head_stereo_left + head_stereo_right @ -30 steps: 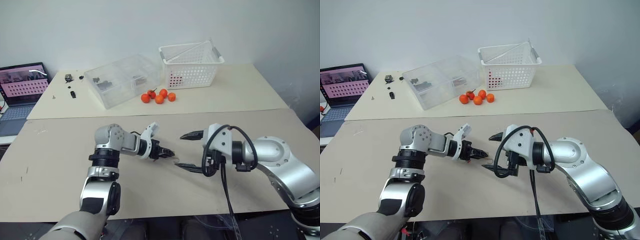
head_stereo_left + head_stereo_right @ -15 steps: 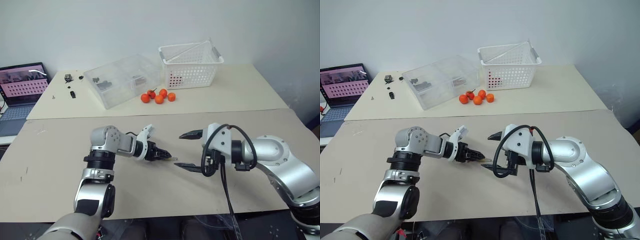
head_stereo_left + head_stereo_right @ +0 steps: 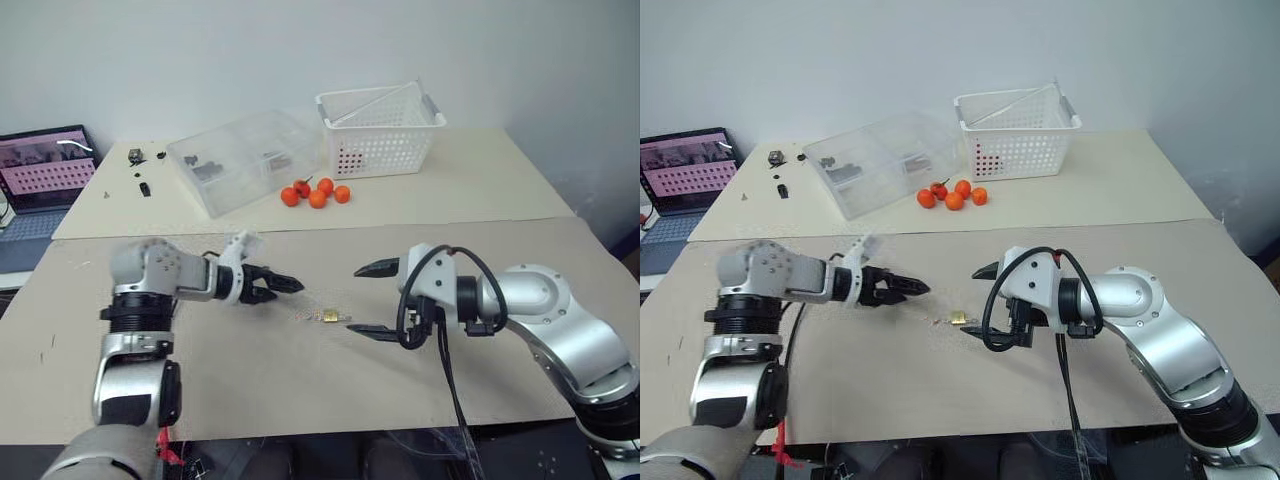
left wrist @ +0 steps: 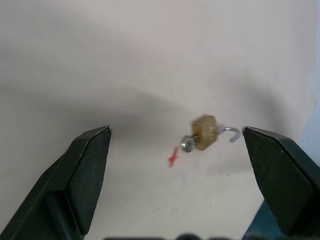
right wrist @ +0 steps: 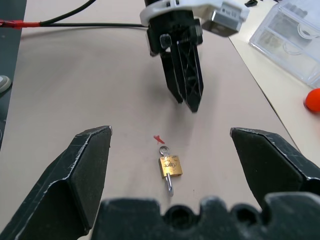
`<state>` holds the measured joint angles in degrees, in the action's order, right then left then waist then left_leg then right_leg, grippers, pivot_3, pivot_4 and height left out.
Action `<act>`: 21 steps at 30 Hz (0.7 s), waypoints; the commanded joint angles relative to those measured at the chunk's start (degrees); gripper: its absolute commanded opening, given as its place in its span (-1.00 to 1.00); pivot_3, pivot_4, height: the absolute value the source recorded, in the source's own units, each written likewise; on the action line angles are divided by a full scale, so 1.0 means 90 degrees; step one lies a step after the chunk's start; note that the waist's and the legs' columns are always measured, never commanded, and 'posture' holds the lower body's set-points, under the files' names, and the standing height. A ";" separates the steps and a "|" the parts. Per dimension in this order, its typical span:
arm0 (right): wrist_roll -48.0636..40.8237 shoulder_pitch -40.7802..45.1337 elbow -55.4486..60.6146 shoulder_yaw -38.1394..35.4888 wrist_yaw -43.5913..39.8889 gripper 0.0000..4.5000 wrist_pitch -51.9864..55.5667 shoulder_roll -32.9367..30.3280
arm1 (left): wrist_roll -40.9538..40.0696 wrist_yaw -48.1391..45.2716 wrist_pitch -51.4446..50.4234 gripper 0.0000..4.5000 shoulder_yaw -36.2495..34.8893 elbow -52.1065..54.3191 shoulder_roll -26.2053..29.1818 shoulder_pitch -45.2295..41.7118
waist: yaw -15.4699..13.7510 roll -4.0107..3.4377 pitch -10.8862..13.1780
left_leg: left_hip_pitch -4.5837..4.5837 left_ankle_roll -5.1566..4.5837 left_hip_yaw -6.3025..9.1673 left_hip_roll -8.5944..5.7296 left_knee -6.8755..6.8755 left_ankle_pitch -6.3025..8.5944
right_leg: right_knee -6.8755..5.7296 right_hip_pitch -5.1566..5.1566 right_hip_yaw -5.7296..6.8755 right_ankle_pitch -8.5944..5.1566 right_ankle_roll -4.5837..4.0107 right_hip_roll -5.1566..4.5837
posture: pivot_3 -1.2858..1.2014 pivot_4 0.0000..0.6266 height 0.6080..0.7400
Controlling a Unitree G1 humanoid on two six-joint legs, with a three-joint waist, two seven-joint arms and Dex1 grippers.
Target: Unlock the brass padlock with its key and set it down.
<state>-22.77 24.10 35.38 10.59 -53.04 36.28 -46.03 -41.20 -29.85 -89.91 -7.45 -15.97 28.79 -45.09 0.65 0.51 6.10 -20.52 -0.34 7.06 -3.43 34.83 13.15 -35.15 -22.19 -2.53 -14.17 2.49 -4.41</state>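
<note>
Padlock (image 5: 170, 166): brass body lying flat on the surface (image 3: 250, 370), between the two hands and touching neither; its silver shackle (image 5: 170, 186) is standing swung open, pointing toward the right hand.
Key (image 5: 163, 150): sitting at the end of the padlock opposite the shackle, its round silver head showing; too small to tell how deep it is sitting.
Red mark (image 5: 158, 139): a small red speck lying on the surface just beside the key head, on the side toward the left hand.
Left hand (image 3: 278, 286): hovering over the surface near the padlock, on the robot's left of it, pointing toward it; in the left wrist view its fingers (image 4: 82, 172) are standing wide apart, holding nothing.
Right hand (image 3: 372, 300): hanging just beside the padlock on the robot's right, fingers (image 5: 85, 170) spread wide and gripping nothing; a black cable is looping over its wrist.
Oranges (image 3: 317, 192): a cluster of small round fruits resting on the far surface, well apart from the padlock.
White basket (image 3: 380, 130): standing behind the oranges, perforated walls, near the back wall.
Clear box (image 3: 245, 160): a see-through compartment case sitting left of the basket, small dark parts lying inside.
Laptop (image 3: 40, 175): standing open at the far left edge, screen glowing pink.
Small dark parts (image 3: 140, 170): lying loose between the laptop and the clear box.
</note>
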 commanded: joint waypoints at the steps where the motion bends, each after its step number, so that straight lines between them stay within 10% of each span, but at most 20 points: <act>1: -0.0384 0.0179 0.0047 -0.0209 -0.0218 1.00 0.0150 -0.0013 | 0.0187 -0.1962 0.1802 0.98 0.1051 0.1255 0.1082 0.0126 | 0.0006 0.0000 0.0000 | -0.0004 0.0034 0.0000 0.0000 -0.0002 -0.0002 | 0.0003 -0.0005 -0.0001 0.0000 -0.0001 -0.0002 | 0.03 -0.52 1.00; 10: -0.1100 -0.0049 -0.0892 -0.0940 -0.1028 1.00 0.0692 -0.0884 | 0.1264 -0.4455 0.5583 0.98 0.1301 0.2559 0.2875 0.1607 | -0.0001 -0.0003 0.0002 | -0.0005 0.0036 -0.0040 0.0017 -0.0007 0.0027 | 0.0032 -0.0006 -0.0008 -0.0006 -0.0015 -0.0026 | 0.03 -0.52 1.00; 21: -0.1136 -0.0296 -0.1586 -0.1575 -0.0921 1.00 0.0600 -0.0969 | 0.1331 -0.3593 0.6148 0.98 0.0468 0.3125 0.2476 0.2727 | 0.0001 0.0002 0.0005 | 0.0011 0.0011 -0.0065 0.0039 -0.0001 0.0041 | 0.0013 -0.0002 -0.0007 -0.0008 -0.0015 -0.0001 | 0.03 -0.52 1.00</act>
<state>-32.80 21.33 20.63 -0.76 -61.31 42.83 -53.65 -29.27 -63.81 -36.47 -0.47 9.55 51.23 -20.53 0.66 0.53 6.14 -20.42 -0.24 6.46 -3.08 34.83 13.51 -35.03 -22.20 -2.60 -14.23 2.36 -4.42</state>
